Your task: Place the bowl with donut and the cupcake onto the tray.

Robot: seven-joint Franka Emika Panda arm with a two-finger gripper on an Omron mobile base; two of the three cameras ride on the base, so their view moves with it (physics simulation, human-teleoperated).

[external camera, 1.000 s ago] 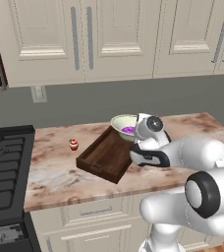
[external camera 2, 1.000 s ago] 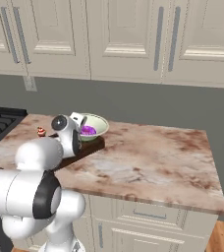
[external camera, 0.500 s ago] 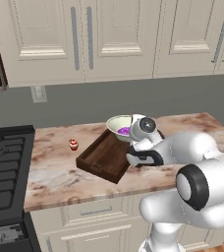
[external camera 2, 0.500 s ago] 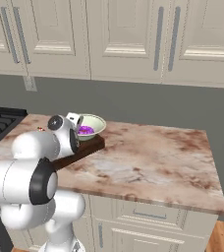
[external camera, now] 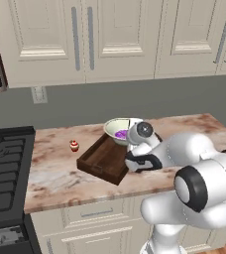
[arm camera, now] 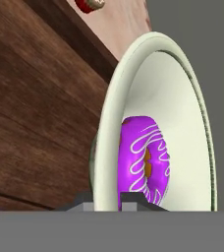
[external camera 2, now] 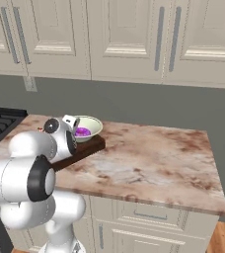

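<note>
Bowl (external camera: 119, 130) with the purple donut (external camera: 121, 134) rides at the tray's (external camera: 104, 159) far end in our left view; cupcake (external camera: 74, 146) waits on the desk (external camera: 50, 171). Right view agrees. Hand view: our pincer (arm camera: 107, 202) pinches the bowl's rim, so nothing is delivered yet.

Cream panelled cabinet doors (external camera: 115, 34) fill my upper frame above a grey wall (external camera: 135, 101); a pink-brown marble counter (external camera 2: 149, 163) spans the middle, a black stove (external camera: 3, 168) at left.
</note>
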